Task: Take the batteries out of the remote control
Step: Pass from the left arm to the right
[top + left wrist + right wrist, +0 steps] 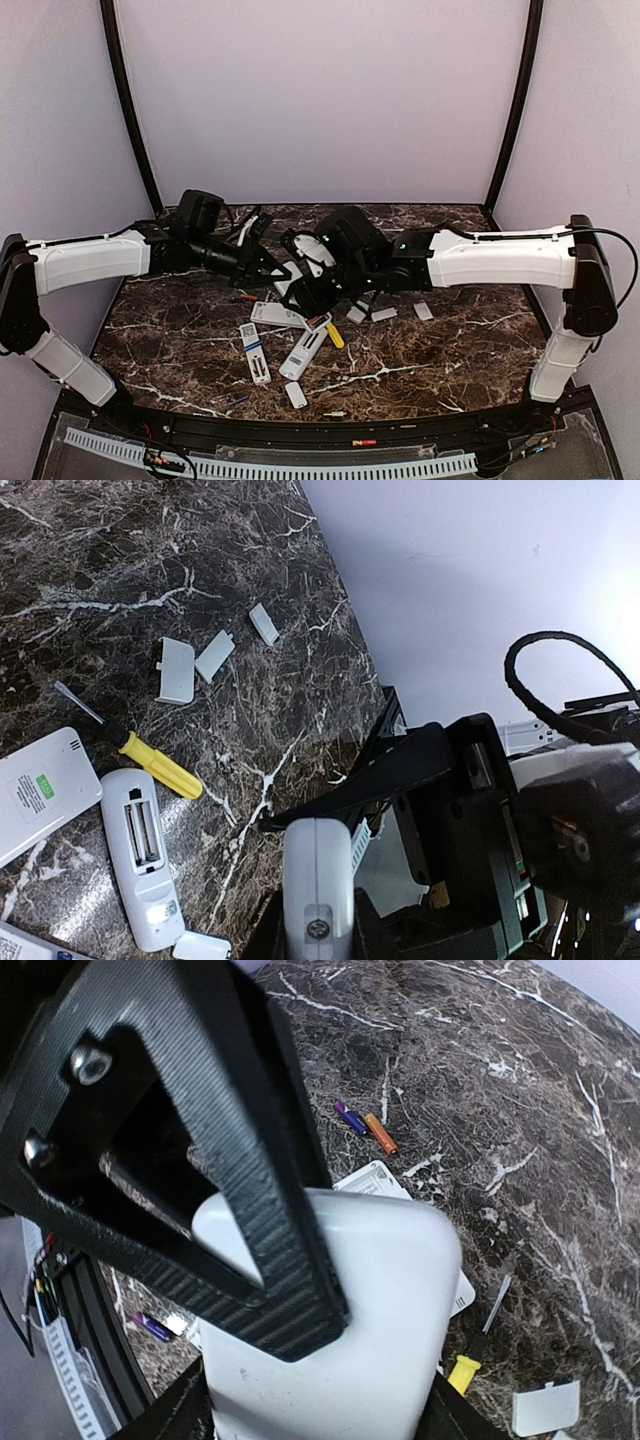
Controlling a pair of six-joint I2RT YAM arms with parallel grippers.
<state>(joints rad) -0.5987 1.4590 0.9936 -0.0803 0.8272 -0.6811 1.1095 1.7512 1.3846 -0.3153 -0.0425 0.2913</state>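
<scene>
Nearest the front edge, a lone battery [152, 1327] is lying loose on the marble table [180, 350], close to a small white cover [296, 394]. Further back, an opened remote [305, 350] is lying beside a yellow screwdriver [335, 335], and an orange battery [380, 1133] and a purple battery [350, 1117] are sitting together just past it. Behind that, the left gripper [268, 265] is clamping down on one end of a white remote [318, 880]. The right gripper [302, 284] is laying one finger across it. The other finger's hidden, so I can't tell if it's actually gripping.
</scene>
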